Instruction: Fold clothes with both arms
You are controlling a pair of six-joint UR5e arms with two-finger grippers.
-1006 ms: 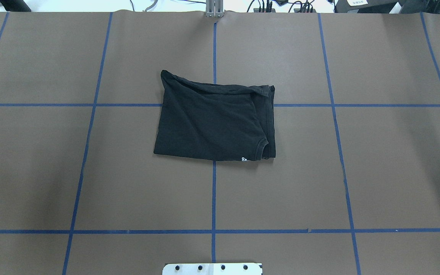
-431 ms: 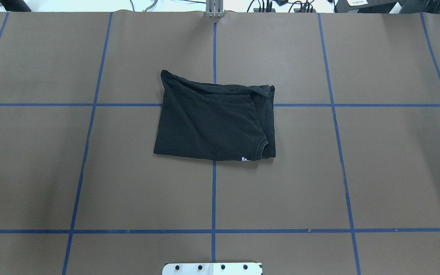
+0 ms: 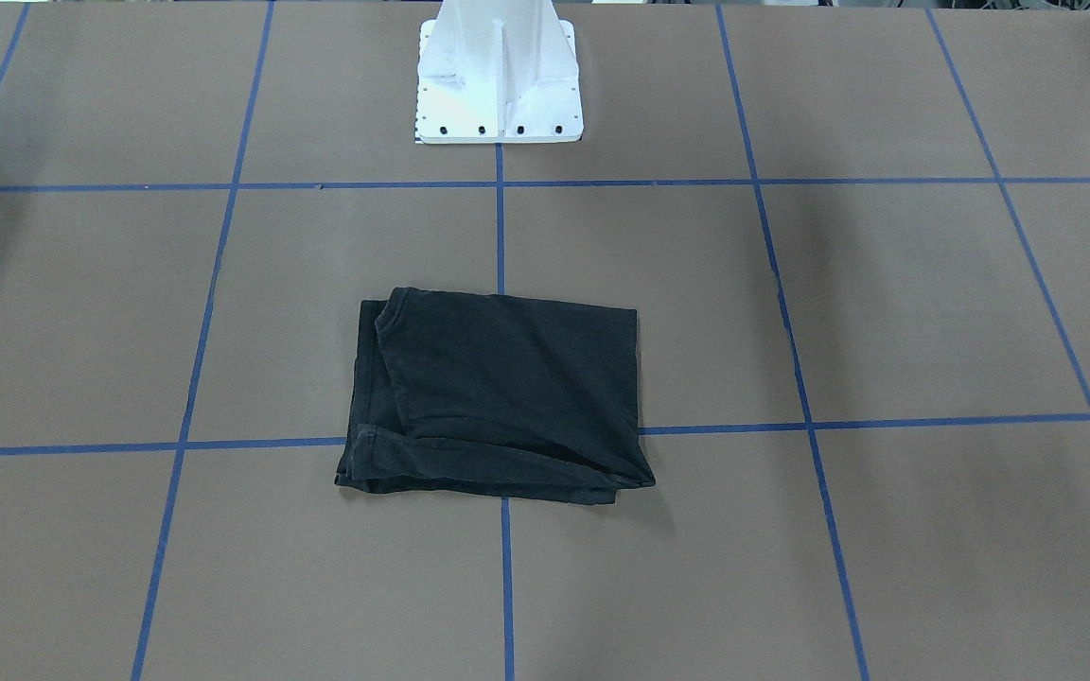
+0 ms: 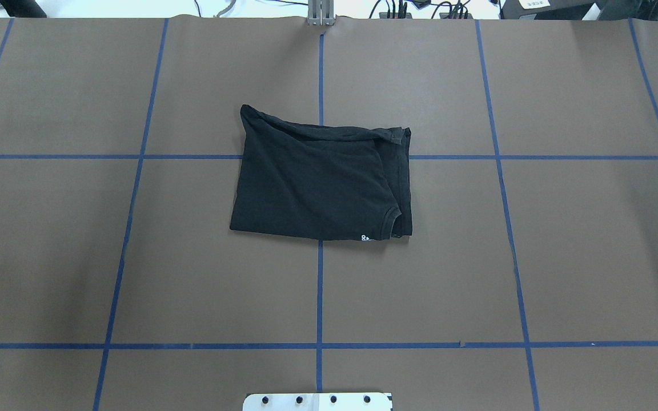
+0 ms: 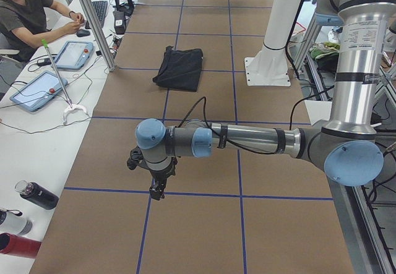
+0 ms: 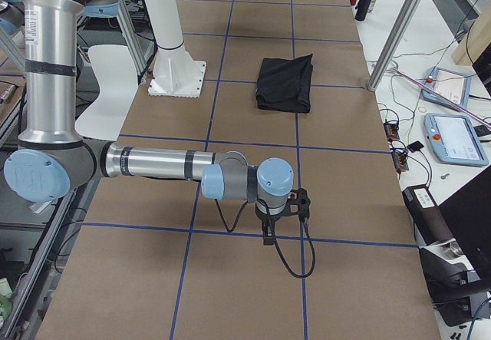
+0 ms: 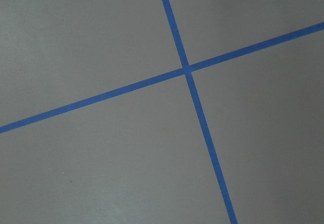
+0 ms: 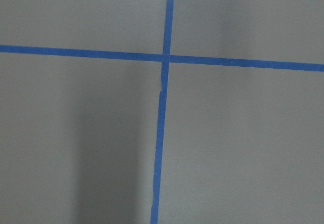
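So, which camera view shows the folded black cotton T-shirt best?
The overhead exterior view: the folded black cotton T-shirt lies central and unblocked, its collar and a small white mark visible. The front-facing view shows it whole, without the mark. Side views show it small and far; wrist views show only brown taped table.

Overhead, front-facing views face each other across table (image 4: 49,257), steeply down, sharing black T-shirt (image 4: 317,182). Side views look along table from ends. Wrist cameras close over tape crossings (image 7: 186,70).
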